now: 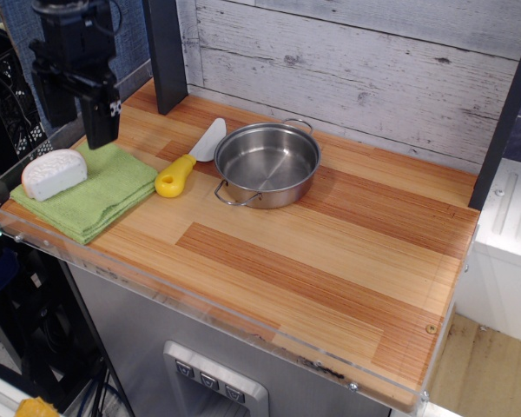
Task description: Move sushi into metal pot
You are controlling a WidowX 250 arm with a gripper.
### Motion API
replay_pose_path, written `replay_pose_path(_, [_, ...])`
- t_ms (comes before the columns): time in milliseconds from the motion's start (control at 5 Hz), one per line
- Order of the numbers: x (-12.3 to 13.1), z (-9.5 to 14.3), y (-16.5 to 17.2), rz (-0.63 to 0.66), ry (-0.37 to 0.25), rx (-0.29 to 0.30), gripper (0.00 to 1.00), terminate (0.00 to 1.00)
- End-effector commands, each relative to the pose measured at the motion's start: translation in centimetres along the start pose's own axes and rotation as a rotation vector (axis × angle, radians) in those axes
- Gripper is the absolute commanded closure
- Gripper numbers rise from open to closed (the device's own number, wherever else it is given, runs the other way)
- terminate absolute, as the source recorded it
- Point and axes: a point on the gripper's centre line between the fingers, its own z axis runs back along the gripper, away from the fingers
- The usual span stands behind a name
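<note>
The sushi (54,174) lies on a green cloth (91,191) at the left end of the bench (330,261). The black gripper (78,109) hangs above it with its jaws apart and nothing between them. The metal pot (267,163) sits empty near the back edge, with a yellow-handled toy knife (187,165) just beside it.

hand (80,120) | black, pointing straight down | fingers (99,122) parted (nothing between them) | hovering at far left

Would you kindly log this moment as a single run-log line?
phase: approach | gripper: open, above sushi | sushi: on green cloth, ungrasped | metal pot: empty
</note>
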Motion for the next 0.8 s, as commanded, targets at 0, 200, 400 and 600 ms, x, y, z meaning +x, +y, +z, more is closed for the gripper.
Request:
replay_pose_path(0, [-2.2, -1.7, 2.1, 0.023, 0.037, 0.037, 0.00, 0.00])
replay_pose_path(200, [-3.1, -3.0, 3.5, 0.100, 0.067, 0.026, 0.00, 0.00])
replay_pose_path(400, [-3.8, -3.9, 4.6, 0.162, 0.095, 0.016, 0.00, 0.00])
replay_pose_path(600, [-4.2, -5.0, 5.0, 0.195, 0.130, 0.023, 0.00, 0.00])
